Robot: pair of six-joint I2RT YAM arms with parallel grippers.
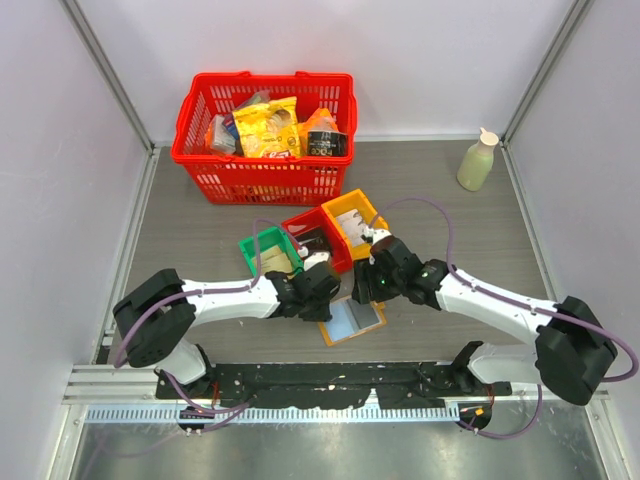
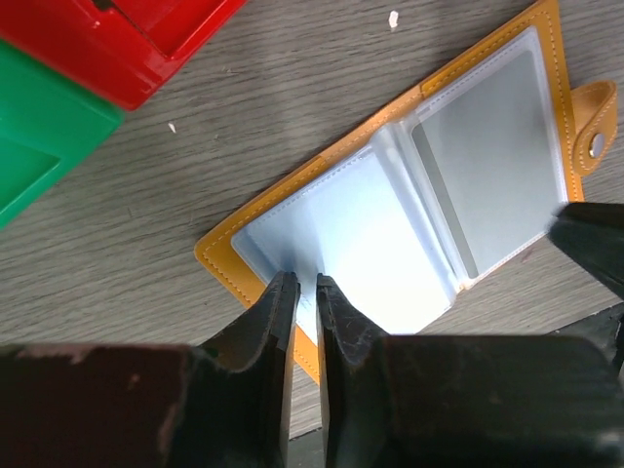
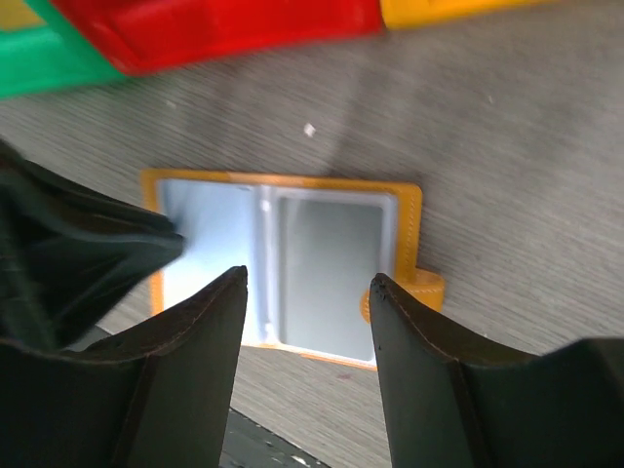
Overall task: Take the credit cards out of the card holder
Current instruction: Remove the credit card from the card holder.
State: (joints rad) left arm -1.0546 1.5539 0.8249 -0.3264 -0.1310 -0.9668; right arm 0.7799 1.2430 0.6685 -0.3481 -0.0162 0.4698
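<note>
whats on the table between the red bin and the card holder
In the right wrist view, only bare table and one small white speck lie between the red bin and the card holder; the two do not touch.

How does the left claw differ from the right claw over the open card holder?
The left black claw is nearly closed on a sleeve edge of the tan-orange card holder; the right black claw stands wide open above it, holding nothing. Both point at the holder.
</note>
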